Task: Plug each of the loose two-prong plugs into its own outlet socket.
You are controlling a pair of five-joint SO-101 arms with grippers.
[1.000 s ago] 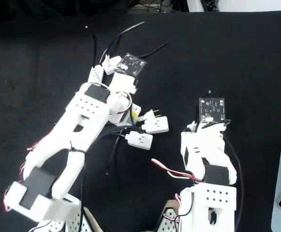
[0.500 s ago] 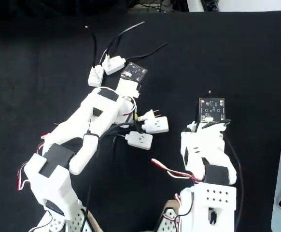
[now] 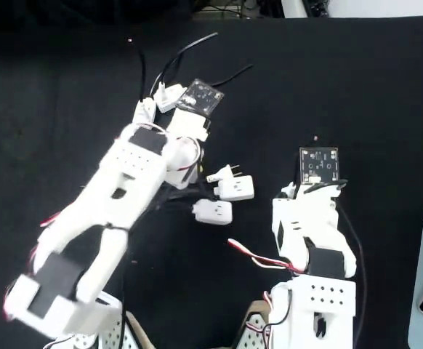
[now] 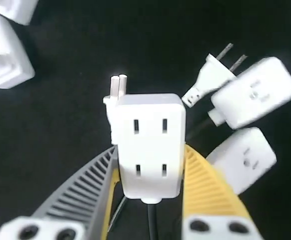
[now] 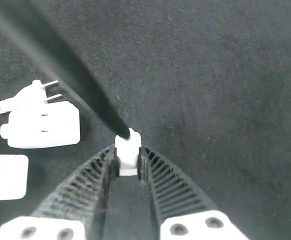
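Holding outlet block point(image 4: 148, 145) left, seemingly plug point(image 5: 128, 150) right

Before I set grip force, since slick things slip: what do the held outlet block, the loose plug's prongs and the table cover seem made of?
Outlet block: smooth white plastic, likely, with soft sheen. Prongs: bare metal, grey and thin. Table cover: matte black cloth or felt, judging by its fine grain.

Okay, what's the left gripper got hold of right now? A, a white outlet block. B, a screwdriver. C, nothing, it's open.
A: in the left wrist view the left gripper is closed on both sides of the white outlet block, which sits upright between its grey and yellow fingers.
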